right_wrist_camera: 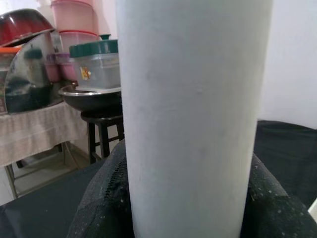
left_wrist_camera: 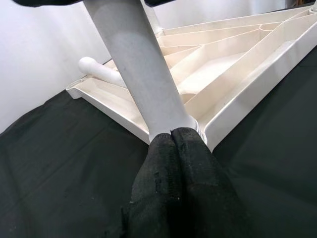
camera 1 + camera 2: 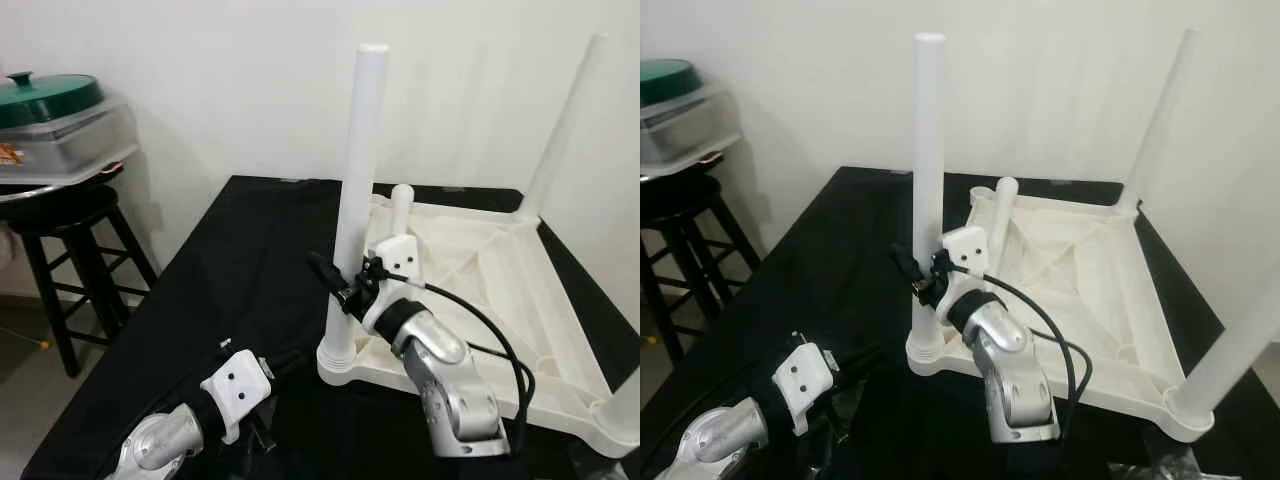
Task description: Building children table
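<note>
A: Where, then, the upturned white plastic children's table top [image 3: 500, 330]?

B: Lying underside up on the black cloth [image 3: 240, 260], ribs showing. At its near left corner, standing upright in the socket, the tall white plastic tube leg [image 3: 358, 150].

A: Held by what?

B: Clasped low on the shaft by the right gripper [image 3: 345, 285], one black finger on each side. Lower down, the left gripper [image 3: 300, 358], fingers pressed together on nothing, tip touching or just short of the socket collar.

A: Step in hand?

B: Probably seating this leg: pushing or twisting it home. Two more done already, by the look: the far white leg [image 3: 565, 120] and the near right white leg [image 3: 1240, 350], both upright at their corners.

A: Next move?

B: Most likely a firm downward press, kept straight along the tube, base steadied against sliding on the cloth. Then on to the short-looking loose white leg [image 3: 401, 205], resting tilted inside the frame near the far left corner.

A: Anything hard to tell?

B: Plenty. Impossible to say whether fully seated or only resting in the socket. Lower end of the loose leg hidden behind the right wrist. Near right leg cut off at the frame edge. Off to the left, a black wooden stool [image 3: 70, 215] bearing a clear box with a green lid [image 3: 50, 100]; contents unreadable.
</note>
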{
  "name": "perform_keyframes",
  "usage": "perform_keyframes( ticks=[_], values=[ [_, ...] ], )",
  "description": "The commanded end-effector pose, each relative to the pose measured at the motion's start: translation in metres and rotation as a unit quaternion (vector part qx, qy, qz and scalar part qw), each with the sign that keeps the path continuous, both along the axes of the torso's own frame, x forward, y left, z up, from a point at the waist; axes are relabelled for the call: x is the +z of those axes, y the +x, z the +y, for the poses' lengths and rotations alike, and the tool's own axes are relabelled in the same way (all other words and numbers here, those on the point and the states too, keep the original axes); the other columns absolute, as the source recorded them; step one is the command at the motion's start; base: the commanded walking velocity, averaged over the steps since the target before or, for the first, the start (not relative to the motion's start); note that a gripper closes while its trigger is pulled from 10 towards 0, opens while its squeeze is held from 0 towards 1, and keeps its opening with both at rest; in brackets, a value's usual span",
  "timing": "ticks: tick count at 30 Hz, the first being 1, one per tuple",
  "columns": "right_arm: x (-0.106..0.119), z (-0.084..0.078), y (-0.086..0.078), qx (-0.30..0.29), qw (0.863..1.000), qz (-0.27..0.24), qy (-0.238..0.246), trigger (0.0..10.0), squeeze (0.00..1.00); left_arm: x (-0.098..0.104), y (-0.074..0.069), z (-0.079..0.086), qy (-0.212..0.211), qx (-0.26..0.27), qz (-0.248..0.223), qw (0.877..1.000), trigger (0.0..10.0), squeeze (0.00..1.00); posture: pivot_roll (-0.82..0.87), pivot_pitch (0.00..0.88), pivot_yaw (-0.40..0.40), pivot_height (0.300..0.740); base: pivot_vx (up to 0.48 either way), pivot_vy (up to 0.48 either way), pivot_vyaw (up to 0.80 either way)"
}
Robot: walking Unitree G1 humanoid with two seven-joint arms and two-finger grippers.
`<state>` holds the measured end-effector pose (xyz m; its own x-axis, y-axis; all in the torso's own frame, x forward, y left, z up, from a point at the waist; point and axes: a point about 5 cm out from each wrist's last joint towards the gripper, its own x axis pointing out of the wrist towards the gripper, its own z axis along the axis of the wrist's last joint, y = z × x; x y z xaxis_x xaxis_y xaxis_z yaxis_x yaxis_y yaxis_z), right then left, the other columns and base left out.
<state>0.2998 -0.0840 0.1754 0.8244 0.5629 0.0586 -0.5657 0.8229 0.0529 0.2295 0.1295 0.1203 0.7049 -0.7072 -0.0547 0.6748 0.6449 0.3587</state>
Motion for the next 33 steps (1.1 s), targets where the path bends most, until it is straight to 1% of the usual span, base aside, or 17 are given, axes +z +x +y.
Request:
perform_keyframes(
  ticks=[1, 3, 4, 7, 8, 10, 11, 14, 15, 17, 19, 20, 22, 23, 27, 28, 33],
  values=[
    [-0.051, -0.006, -0.008, -0.018, 0.991, 0.127, -0.044, 0.0, 0.00, -0.002, 0.003, 0.004, 0.012, 0.002, 0.007, 1.000, 10.0, 0.00, -0.04, 0.037, 0.000, 0.740, 0.000, 0.000, 0.00],
    [-0.048, -0.002, -0.010, -0.028, 0.991, 0.124, -0.048, 0.0, 0.00, -0.002, 0.003, 0.005, 0.010, 0.008, 0.006, 1.000, 10.0, 0.00, -0.05, 0.037, 0.000, 0.740, 0.000, 0.000, 0.00],
    [-0.047, -0.002, -0.011, -0.044, 0.990, 0.126, -0.052, 4.2, 0.00, -0.001, 0.003, 0.005, 0.008, 0.010, 0.006, 1.000, 10.0, 0.00, -0.04, 0.036, -0.001, 0.740, 0.000, 0.000, 0.00],
    [-0.046, -0.002, -0.012, -0.059, 0.988, 0.128, -0.057, 4.2, 0.00, -0.001, 0.003, 0.005, 0.006, 0.012, 0.005, 1.000, 10.0, 0.00, -0.04, 0.037, -0.001, 0.740, 0.000, 0.000, 0.00],
    [-0.036, 0.001, -0.010, -0.037, 0.991, 0.120, -0.041, 10.0, 0.70, -0.001, 0.003, 0.005, 0.007, 0.011, 0.006, 1.000, 10.0, 0.00, -0.04, 0.037, 0.003, 0.740, 0.000, 0.000, 0.00],
    [-0.033, 0.003, -0.010, -0.027, 0.992, 0.118, -0.035, 10.0, 0.70, -0.001, 0.003, 0.005, 0.007, 0.011, 0.006, 1.000, 10.0, 0.00, -0.04, 0.037, 0.003, 0.740, 0.000, 0.000, 0.00],
    [-0.024, 0.008, -0.007, 0.016, 0.994, 0.103, -0.020, 10.0, 1.00, -0.001, 0.003, 0.005, 0.008, 0.010, 0.006, 1.000, 10.0, 0.00, -0.04, 0.032, 0.006, 0.740, 0.000, 0.000, 0.00],
    [0.009, 0.015, 0.002, 0.144, 0.989, 0.037, -0.009, 10.0, 1.00, -0.002, 0.003, 0.004, 0.009, 0.008, 0.005, 1.000, 10.0, 0.00, -0.03, 0.023, -0.002, 0.740, 0.000, 0.000, 0.00],
    [0.009, 0.015, 0.002, 0.144, 0.989, 0.037, -0.009, 10.0, 1.00, -0.002, 0.003, 0.004, 0.009, 0.008, 0.005, 1.000, 10.0, 0.00, -0.03, 0.023, -0.002, 0.740, 0.000, 0.000, 0.00],
    [0.025, 0.010, 0.008, 0.230, 0.971, -0.015, -0.063, 10.0, 0.98, -0.002, 0.004, 0.003, 0.008, 0.010, 0.004, 1.000, 10.0, 0.00, -0.03, 0.011, 0.001, 0.740, 0.000, 0.000, 0.00],
    [0.028, 0.008, 0.009, 0.248, 0.965, -0.026, -0.078, 10.0, 0.98, -0.003, 0.004, 0.003, 0.008, 0.011, 0.004, 1.000, 10.0, 0.00, -0.03, 0.011, 0.001, 0.740, 0.000, 0.000, 0.00],
    [0.032, 0.004, 0.014, 0.267, 0.958, -0.032, -0.097, 10.0, 0.04, -0.003, 0.004, 0.003, 0.009, 0.011, 0.004, 1.000, 10.0, 0.00, -0.01, 0.005, -0.001, 0.740, 0.000, 0.000, 0.00],
    [0.036, 0.001, 0.018, 0.281, 0.953, -0.036, -0.111, 10.0, 0.04, -0.003, 0.004, 0.003, 0.009, 0.012, 0.004, 1.000, 10.0, 0.00, -0.01, 0.005, -0.001, 0.740, 0.000, 0.000, 0.00],
    [0.043, -0.006, 0.025, 0.321, 0.937, -0.042, -0.130, 10.0, 0.00, -0.003, 0.004, 0.002, 0.009, 0.012, 0.003, 1.000, 10.0, 0.00, -0.01, 0.000, -0.005, 0.740, 0.000, 0.000, 0.00],
    [0.050, -0.010, 0.030, 0.356, 0.924, -0.045, -0.136, 10.0, 0.00, -0.003, 0.004, 0.002, 0.009, 0.013, 0.003, 1.000, 10.0, 0.00, -0.01, 0.000, -0.005, 0.740, 0.000, 0.000, 0.00],
    [0.058, -0.014, 0.041, 0.375, 0.916, -0.043, -0.139, 10.0, 0.00, -0.004, 0.004, 0.002, 0.009, 0.013, 0.003, 1.000, 10.0, 0.00, 0.00, 0.000, -0.013, 0.740, 0.000, 0.000, 0.00],
    [0.064, -0.016, 0.049, 0.408, 0.903, -0.035, -0.131, 10.0, 0.00, -0.004, 0.004, 0.001, 0.009, 0.014, 0.003, 1.000, 10.0, 0.00, 0.01, 0.000, -0.017, 0.740, 0.000, 0.000, 0.00]
  ],
)
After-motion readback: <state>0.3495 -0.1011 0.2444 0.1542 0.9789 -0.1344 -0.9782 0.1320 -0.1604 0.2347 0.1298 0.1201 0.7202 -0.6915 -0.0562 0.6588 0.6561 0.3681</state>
